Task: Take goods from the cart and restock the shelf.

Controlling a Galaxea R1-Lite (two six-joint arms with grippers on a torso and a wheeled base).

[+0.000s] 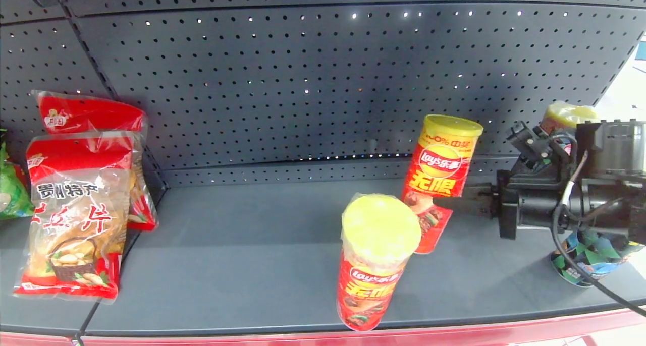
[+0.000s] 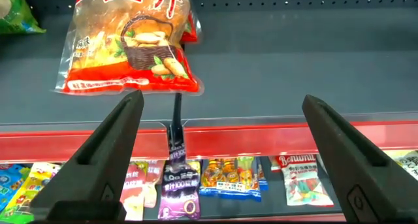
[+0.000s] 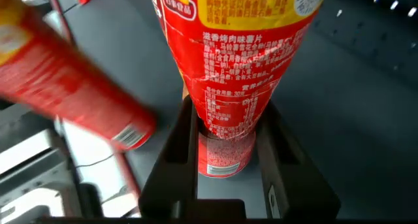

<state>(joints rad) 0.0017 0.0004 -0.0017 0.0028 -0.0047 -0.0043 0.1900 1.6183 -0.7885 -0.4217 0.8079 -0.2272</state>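
Observation:
A red chip can with a yellow lid (image 1: 444, 159) (image 3: 241, 48) leans over the grey shelf board (image 1: 242, 245), right of centre. My right gripper (image 1: 441, 205) (image 3: 225, 139) comes in from the right and is shut on its lower part. Whether the can's base touches the board, I cannot tell. A second, matching can (image 1: 376, 265) (image 3: 65, 93) stands upright at the shelf's front edge, just in front and to the left of the held one. My left gripper (image 2: 222, 152) hangs open with nothing in it, in front of the shelf's red front rail (image 2: 261, 139).
Red snack bags (image 1: 75, 220) (image 2: 130, 48) lean at the shelf's left, with a green bag (image 1: 10, 189) beyond. Another yellow-lidded can (image 1: 568, 116) stands behind my right arm at the far right. Packets hang on a lower shelf (image 2: 228, 175). Bare board lies between bags and cans.

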